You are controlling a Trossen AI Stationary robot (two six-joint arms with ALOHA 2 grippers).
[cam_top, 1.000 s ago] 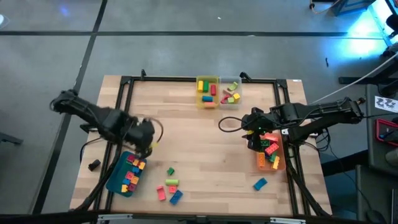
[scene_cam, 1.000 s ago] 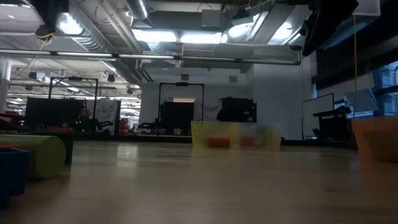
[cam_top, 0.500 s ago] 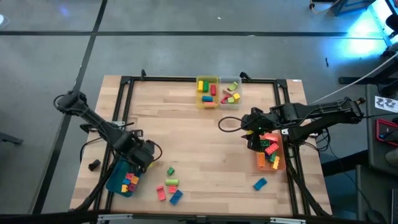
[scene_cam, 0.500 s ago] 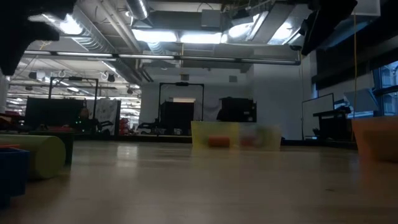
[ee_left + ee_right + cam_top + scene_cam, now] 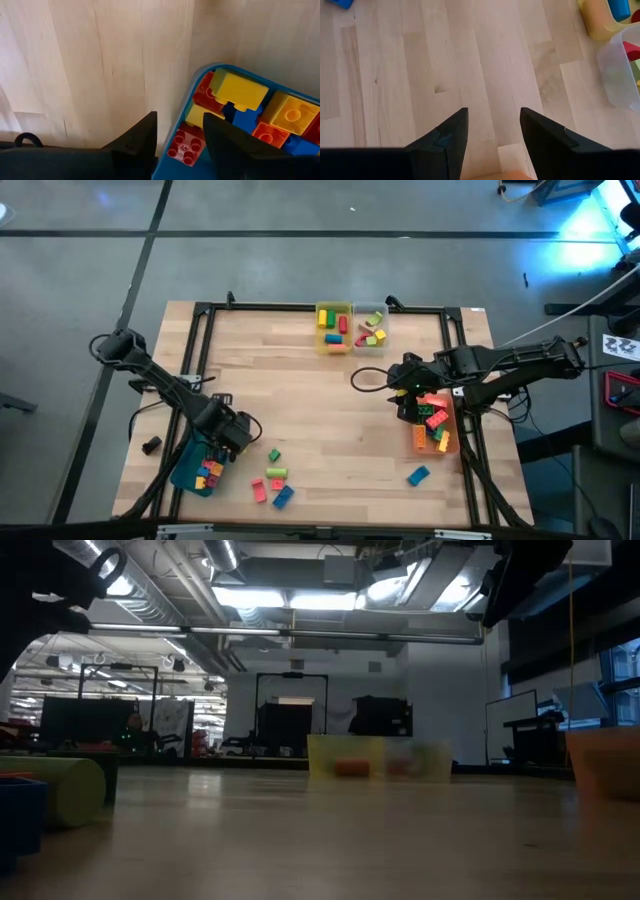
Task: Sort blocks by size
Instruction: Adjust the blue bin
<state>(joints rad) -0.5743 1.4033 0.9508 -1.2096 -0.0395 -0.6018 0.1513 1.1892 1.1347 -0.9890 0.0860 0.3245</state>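
My left gripper [image 5: 224, 438] points down, open, at the far right corner of the teal bin [image 5: 186, 468]. In the left wrist view the gripper [image 5: 180, 117] straddles the bin's wall [image 5: 186, 105], one finger over the table and one over the blocks inside: a red block [image 5: 183, 148] and a yellow block [image 5: 238, 89] among several. Whether a finger touches the wall does not show. Loose blocks lie near the front edge: green [image 5: 274, 454], green-yellow [image 5: 277, 472], red [image 5: 259, 491], blue [image 5: 283, 497]. My right gripper [image 5: 404, 396] hangs open over bare wood [image 5: 492, 135].
An orange bin [image 5: 437, 428] with several blocks stands beside my right gripper, and a blue block [image 5: 418, 475] lies in front of it. A yellow bin [image 5: 333, 328] and a clear bin [image 5: 371, 330] stand at the far edge. A black frame [image 5: 205, 330] edges the table.
My left gripper has come down and toward the table's near edge, from beside the teal bin's far end to its far right corner, rolling about its own axis on the way. My right arm has kept still.
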